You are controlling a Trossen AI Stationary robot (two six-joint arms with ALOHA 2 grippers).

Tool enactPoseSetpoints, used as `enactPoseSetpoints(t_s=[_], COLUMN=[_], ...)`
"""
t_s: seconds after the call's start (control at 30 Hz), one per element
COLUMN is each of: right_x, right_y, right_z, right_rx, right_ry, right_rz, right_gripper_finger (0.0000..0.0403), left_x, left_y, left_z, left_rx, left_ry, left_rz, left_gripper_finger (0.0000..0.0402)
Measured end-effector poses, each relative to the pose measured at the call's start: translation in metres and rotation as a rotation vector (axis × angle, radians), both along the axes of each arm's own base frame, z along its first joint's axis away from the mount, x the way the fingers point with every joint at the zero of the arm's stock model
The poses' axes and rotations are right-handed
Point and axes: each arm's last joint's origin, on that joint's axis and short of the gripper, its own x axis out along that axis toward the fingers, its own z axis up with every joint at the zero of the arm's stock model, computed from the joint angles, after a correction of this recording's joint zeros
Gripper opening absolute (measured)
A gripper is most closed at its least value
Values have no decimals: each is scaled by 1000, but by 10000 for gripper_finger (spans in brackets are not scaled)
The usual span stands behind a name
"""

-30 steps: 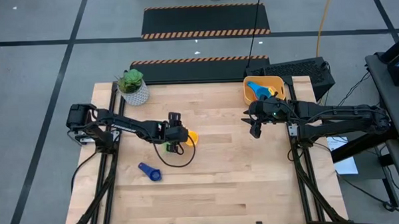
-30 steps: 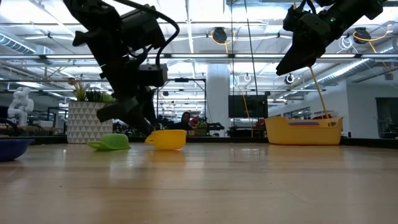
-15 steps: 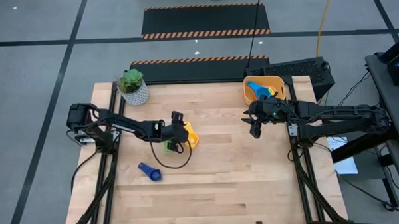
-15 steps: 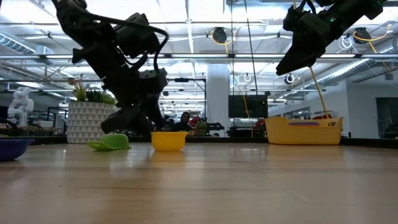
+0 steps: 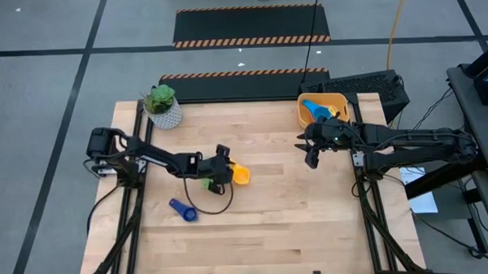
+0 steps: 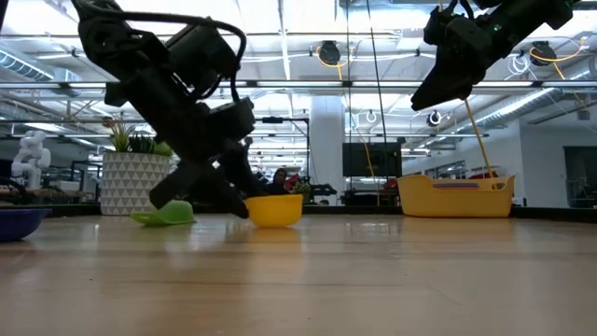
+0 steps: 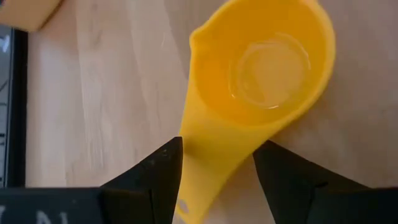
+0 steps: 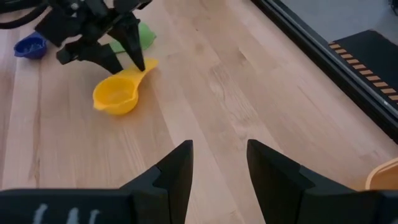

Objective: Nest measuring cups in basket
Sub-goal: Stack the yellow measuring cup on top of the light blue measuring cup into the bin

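Observation:
The yellow cup [image 5: 240, 175] sits upright on the table near its middle, and also shows in the low view [image 6: 275, 209]. My left gripper [image 5: 222, 165] is part open around its handle. The green cup [image 5: 205, 184] lies on the table just behind my left gripper. The dark blue cup [image 5: 182, 210] lies nearer the front left. The basket [image 5: 341, 99] stands at the far right corner with blue cups [image 5: 315, 110] in it. My right gripper [image 5: 311, 157] hangs open and empty, high above the table in front of the basket. My left gripper has the yellow cup's flat handle [image 7: 214, 168] between its two fingers [image 7: 163, 171], one at each edge. The fingers slant down from the table's left side and lie along the handle. The cup's bowl [image 7: 273, 68] stands on the table, mouth up.
A white pot with a green plant [image 5: 163, 107] stands at the far left corner. A black cable loops on the table below my left arm [image 5: 210, 205]. Bare wood lies between the yellow cup and the basket [image 6: 455, 198].
My left gripper has come down and gone toward the table's right and a little toward its near edge. The yellow cup has slid along the table with it, away from the green cup, and stays upright.

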Motion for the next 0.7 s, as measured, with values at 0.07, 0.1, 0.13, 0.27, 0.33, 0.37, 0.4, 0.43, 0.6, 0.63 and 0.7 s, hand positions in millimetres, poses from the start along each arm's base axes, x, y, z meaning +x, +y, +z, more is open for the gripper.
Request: enactPoseSetpoints(t_s=[0.07, 0.1, 0.13, 0.27, 0.33, 0.37, 0.4, 0.43, 0.6, 0.63, 0.7], right_x=[0, 0, 0, 0, 0, 0, 0, 0, 0, 0, 1], right_y=[0, 0, 0, 0, 0, 0, 0, 0, 0, 0, 0], right_z=[0, 0, 0, 0, 0, 0, 0, 0, -7, -10, -15], right_rx=[0, -1, -1, 1, 1, 1, 2, 2, -7, -16, -34], right_ry=[-1, -2, -3, -1, -1, -1, -1, -1, -3, -4, -12], right_rz=[0, 0, 0, -1, -1, -1, -1, -2, 5, 10, 22], right_gripper_finger=[144, 144, 144, 144, 144, 144, 144, 144, 144, 144, 144], left_x=[1, 1, 1, 1, 1, 1, 1, 0, -2, -1, -2], left_y=[-5, -7, -9, -10, -10, -10, -11, -12, -23, -24, -23], left_z=[1, 1, 1, 1, 1, 1, 1, 1, 6, 7, 5], left_rx=[3, 8, 9, -2, -9, -11, -9, -3, 99, 112, 120], left_ry=[-12, -16, -18, -27, -29, -31, -33, -33, -36, -38, -19], left_rz=[-20, -27, -29, 5, 22, 29, 37, 44, 34, 19, 8], left_gripper_finger=[200, 200, 200, 200, 200, 200, 200, 200, 200, 200, 200])
